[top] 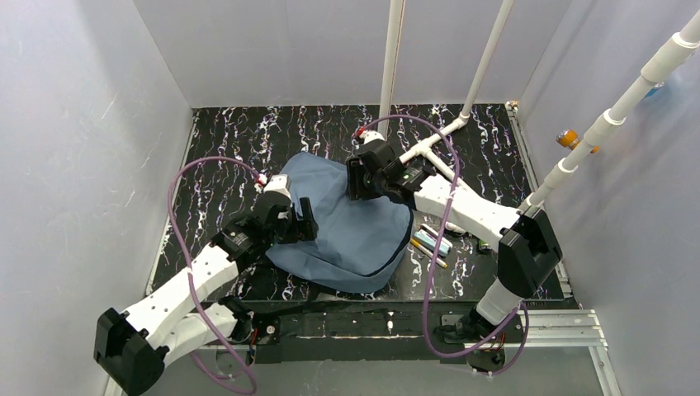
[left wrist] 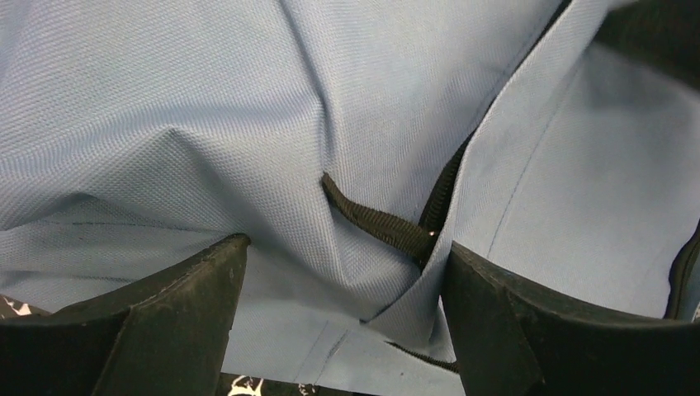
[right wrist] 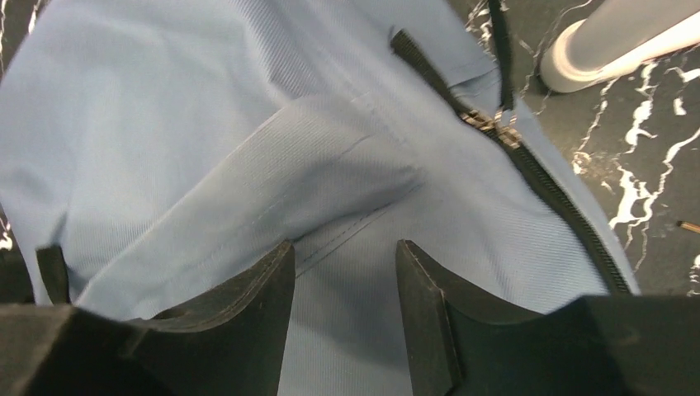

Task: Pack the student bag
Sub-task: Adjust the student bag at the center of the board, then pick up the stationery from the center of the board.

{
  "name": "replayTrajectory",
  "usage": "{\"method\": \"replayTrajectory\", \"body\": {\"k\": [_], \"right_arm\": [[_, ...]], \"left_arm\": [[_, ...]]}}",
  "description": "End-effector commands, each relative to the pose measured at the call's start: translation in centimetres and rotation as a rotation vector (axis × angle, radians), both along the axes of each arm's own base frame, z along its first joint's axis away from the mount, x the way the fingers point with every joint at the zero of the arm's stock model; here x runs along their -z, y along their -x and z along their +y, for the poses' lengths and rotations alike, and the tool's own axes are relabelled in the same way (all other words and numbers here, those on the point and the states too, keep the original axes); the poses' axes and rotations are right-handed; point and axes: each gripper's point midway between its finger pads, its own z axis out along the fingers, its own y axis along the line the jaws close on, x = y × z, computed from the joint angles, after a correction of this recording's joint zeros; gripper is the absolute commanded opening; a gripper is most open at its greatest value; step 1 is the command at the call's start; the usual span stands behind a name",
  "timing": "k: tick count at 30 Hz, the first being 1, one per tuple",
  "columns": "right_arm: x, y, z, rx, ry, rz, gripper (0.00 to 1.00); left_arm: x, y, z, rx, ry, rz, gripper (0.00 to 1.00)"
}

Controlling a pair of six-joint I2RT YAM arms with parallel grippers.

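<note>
The student bag (top: 355,235), a slate-blue fabric backpack, lies flat in the middle of the black marbled table (top: 239,148). My left gripper (top: 302,223) is at the bag's left edge. In the left wrist view it (left wrist: 347,256) stands open and wide, with a loose fold of the bag (left wrist: 165,99) and a black webbing strap (left wrist: 376,221) between its fingers. My right gripper (top: 363,177) hovers over the bag's far edge. In the right wrist view it (right wrist: 345,247) is open just above the blue cloth (right wrist: 165,124), beside the dark zipper (right wrist: 545,186).
Several pens and small stationery items (top: 431,243) lie on the table right of the bag. A white pipe frame (top: 446,132) stands at the back right, its foot (right wrist: 611,41) close to the zipper. Grey walls enclose the table on three sides.
</note>
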Motion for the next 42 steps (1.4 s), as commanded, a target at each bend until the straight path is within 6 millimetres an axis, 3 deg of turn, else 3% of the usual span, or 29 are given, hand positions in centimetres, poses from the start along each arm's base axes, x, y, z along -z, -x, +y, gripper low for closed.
{"method": "replayTrajectory", "body": {"k": [1,6,10,13,17,22,25,27,30,34,42], "right_arm": [[0.8,2.3,2.1,-0.064,-0.019,0.012,0.56],[0.0,4.3,4.8,-0.189,-0.086,0.050,0.60],[-1.9,4.3,4.4,-0.241,-0.075,-0.011,0.62],[-3.3,3.6,1.4,-0.196,0.013,-0.075,0.68],[-3.4,2.6,-6.6,0.002,0.050,-0.049,0.74],[0.8,5.9,-15.7,0.189,0.135,0.049,0.86],[3.0,8.4,-19.4,0.289,0.156,0.110,0.92],[5.1,9.6,-20.7,0.328,0.137,0.126,0.96],[7.1,10.4,-20.3,0.345,0.072,0.152,0.98],[9.1,10.6,-22.2,0.485,0.166,0.245,0.98],[11.8,11.0,-21.8,0.517,0.104,0.273,0.98]], "left_arm": [[2.3,-1.6,4.1,-0.059,-0.143,0.072,0.82],[2.0,-3.6,7.8,-0.130,-0.213,0.111,0.83],[0.4,-4.9,10.5,-0.184,-0.238,0.084,0.84],[-1.3,-5.3,11.5,-0.197,-0.245,0.047,0.86],[-2.8,-4.9,9.4,-0.129,-0.137,0.014,0.88],[-5.6,-4.1,7.3,-0.088,0.012,-0.068,0.88],[-7.6,-3.9,6.9,-0.071,0.047,-0.132,0.93],[-8.4,-3.9,6.8,-0.055,0.045,-0.143,0.96],[-8.8,-3.8,6.3,-0.023,0.056,-0.143,0.98],[-9.7,-3.4,4.8,0.054,0.111,-0.145,0.98],[-10.3,-2.3,2.2,0.143,0.240,-0.088,0.97]]}}
